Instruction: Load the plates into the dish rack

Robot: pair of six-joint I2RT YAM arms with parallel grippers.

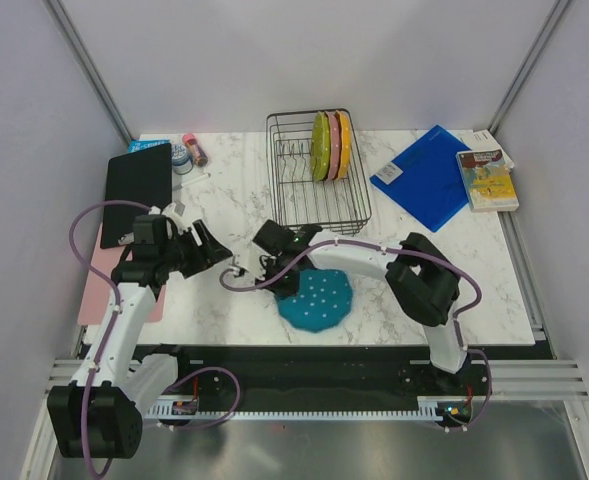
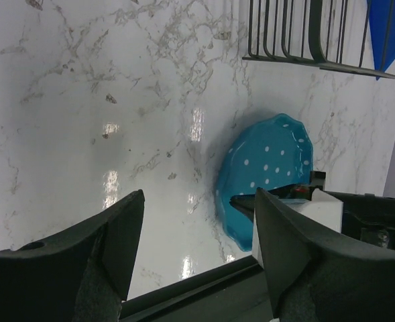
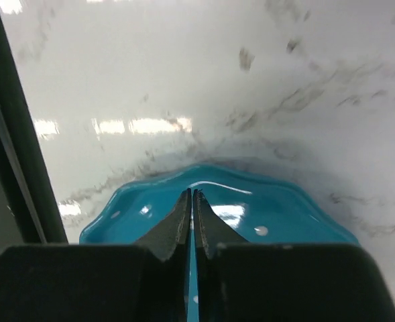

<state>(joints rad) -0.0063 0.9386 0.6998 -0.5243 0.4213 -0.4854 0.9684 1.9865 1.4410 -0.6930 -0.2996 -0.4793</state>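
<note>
While rack (image 1: 304,200) holds three plates (image 1: 332,145) upright, teal plate (image 1: 319,300) lies outside — right fingers (image 3: 174,228) closed, left fingers (image 2: 117,241) apart, empty.

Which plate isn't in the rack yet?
The teal blue plate. It lies on the table, its rim under the closed right gripper; the green plate, pink plate and orange-yellow plate stand upright in the dish rack.

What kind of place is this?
Probably a robot test booth, not a home kitchen: plain walls close in a marble table, two robot arms are bolted at its edge, and a dish rack sits beside a folder and book.
</note>
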